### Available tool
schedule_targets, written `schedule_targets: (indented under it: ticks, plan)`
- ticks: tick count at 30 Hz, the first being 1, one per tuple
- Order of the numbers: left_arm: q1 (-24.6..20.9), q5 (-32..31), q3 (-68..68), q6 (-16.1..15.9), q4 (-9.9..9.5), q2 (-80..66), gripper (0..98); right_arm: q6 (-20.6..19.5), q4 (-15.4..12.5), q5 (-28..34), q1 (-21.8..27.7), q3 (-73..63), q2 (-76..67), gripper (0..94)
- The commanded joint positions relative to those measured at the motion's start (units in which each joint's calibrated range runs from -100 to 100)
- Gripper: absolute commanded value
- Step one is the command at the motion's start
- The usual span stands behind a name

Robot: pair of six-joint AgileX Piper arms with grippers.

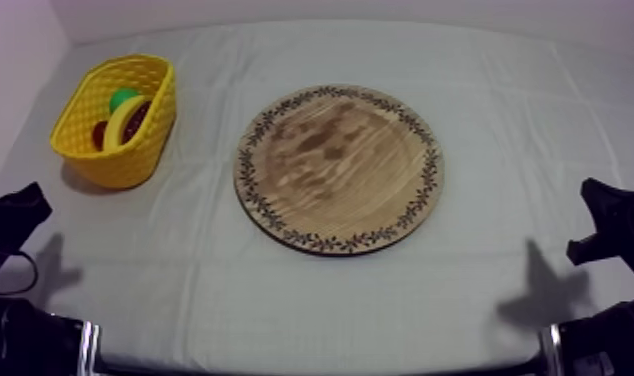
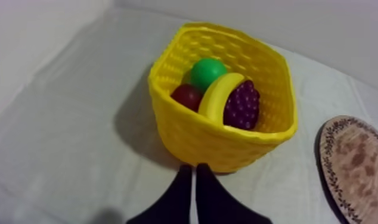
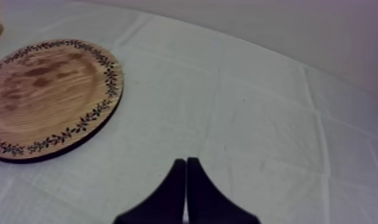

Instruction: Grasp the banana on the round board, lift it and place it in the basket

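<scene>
The banana (image 1: pixel 122 121) (image 2: pixel 218 95) lies inside the yellow basket (image 1: pixel 81 125) (image 2: pixel 185 128) at the table's far left, beside a round green thing (image 2: pixel 208 71), purple grapes (image 2: pixel 243 106) and a small red fruit (image 2: pixel 186 95). The round wooden board (image 1: pixel 338 167) (image 3: pixel 45 95) rests bare in the middle of the table. My left gripper (image 1: pixel 21 212) (image 2: pixel 192 173) sits low at the left, shut on nothing, its fingers together as a narrow wedge just in front of the basket. My right gripper (image 1: pixel 603 215) (image 3: pixel 186 164) rests low at the right, likewise shut, over bare cloth beside the board.
The grey-white cloth (image 1: pixel 331 290) covers the whole table, with open room in front of the board and to its right. A pale wall runs along the far edge.
</scene>
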Motion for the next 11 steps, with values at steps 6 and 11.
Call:
schedule_targets:
  ticks: [6,11]
  plan:
    - [-1.0,-0.3,1.6,5.3,0.23,-7.6,0.1,0.0,0.0,0.0,-0.1,0.1,0.0,0.3]
    - [-1.5,-3.1,2.6,5.4,0.24,-8.0,0.1,0.0,0.0,0.0,-0.1,0.1,0.0,0.3]
